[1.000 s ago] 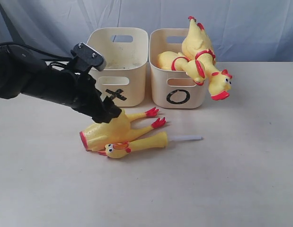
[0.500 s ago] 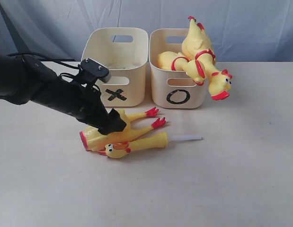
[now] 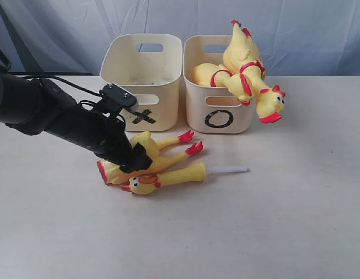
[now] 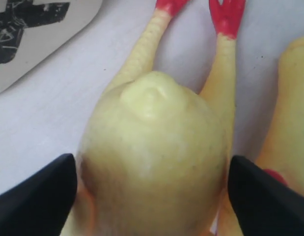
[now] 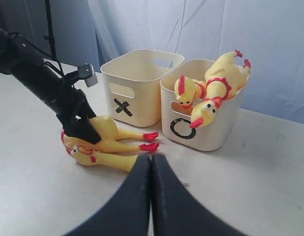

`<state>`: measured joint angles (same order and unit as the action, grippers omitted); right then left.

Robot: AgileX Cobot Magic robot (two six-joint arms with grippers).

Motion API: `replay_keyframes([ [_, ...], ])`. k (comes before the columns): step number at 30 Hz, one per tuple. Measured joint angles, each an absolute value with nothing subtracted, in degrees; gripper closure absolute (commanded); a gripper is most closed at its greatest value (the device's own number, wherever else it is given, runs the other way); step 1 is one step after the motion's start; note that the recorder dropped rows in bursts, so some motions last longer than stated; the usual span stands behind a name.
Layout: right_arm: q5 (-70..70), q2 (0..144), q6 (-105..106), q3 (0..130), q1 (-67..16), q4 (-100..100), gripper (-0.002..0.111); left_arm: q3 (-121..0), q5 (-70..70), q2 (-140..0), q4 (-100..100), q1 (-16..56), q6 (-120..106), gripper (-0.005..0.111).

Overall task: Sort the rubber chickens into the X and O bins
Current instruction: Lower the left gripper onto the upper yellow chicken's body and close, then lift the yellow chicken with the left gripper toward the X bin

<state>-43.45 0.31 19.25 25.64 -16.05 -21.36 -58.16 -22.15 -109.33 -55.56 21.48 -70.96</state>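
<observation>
Headless body (image 4: pixel 152 147), left tool (image 4: pixel 152 179) straddling, wrist view

black X on left cream bin (image 3: pixel 146 81), black O on right cream bin (image 3: pixel 217 96)

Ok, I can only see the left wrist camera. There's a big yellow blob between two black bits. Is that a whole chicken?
Observer: No. It's a headless body; where the neck should be there's only a red rim.
Operator: So where's its head?
Observer: A head piece lies on the table right beside the body, with a white tube sticking out of its neck end.
Operator: Are any chickens sorted already?
Observer: Yes, two whole chickens are in the O bin, one with its head hanging over the front rim.
</observation>
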Motion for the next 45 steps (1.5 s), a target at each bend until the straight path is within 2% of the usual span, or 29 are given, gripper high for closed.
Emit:
replay_keyframes([
  [8, -43.45, 0.31, 19.25, 25.64, -16.05, -21.36, 0.109, -58.16, -23.2, -109.33, -55.56, 21.48, -70.96, 0.082],
  [9, -43.45, 0.31, 19.25, 25.64, -16.05, -21.36, 0.109, -58.16, -23.32, -109.33, -55.56, 21.48, -70.96, 0.094],
  [11, -43.45, 0.31, 19.25, 25.64, -16.05, -21.36, 0.109, -58.16, -23.53, -109.33, -55.56, 21.48, -71.1, 0.107],
  [22, -43.45, 0.31, 19.25, 25.64, -16.05, -21.36, 0.109, -58.16, -25.87, -108.1, -52.93, 21.48, -71.18, 0.107],
  [32, -43.45, 0.31, 19.25, 25.64, -16.05, -21.36, 0.109, -58.16, -30.69, -96.26, -34.0, 21.61, -55.05, 0.107],
  [37, -43.45, 0.31, 19.25, 25.64, -16.05, -21.36, 0.109, -58.16, -30.29, -91.65, -34.17, 21.61, -53.14, 0.107],
  [40, -43.45, 0.31, 19.25, 25.64, -16.05, -21.36, 0.109, -58.16, -25.7, -88.61, -37.61, 21.61, -52.91, 0.107],
  [45, -43.45, 0.31, 19.25, 25.64, -16.05, -21.36, 0.109, -58.16, -7.93, -85.98, -47.98, 21.61, -52.91, 0.107],
])
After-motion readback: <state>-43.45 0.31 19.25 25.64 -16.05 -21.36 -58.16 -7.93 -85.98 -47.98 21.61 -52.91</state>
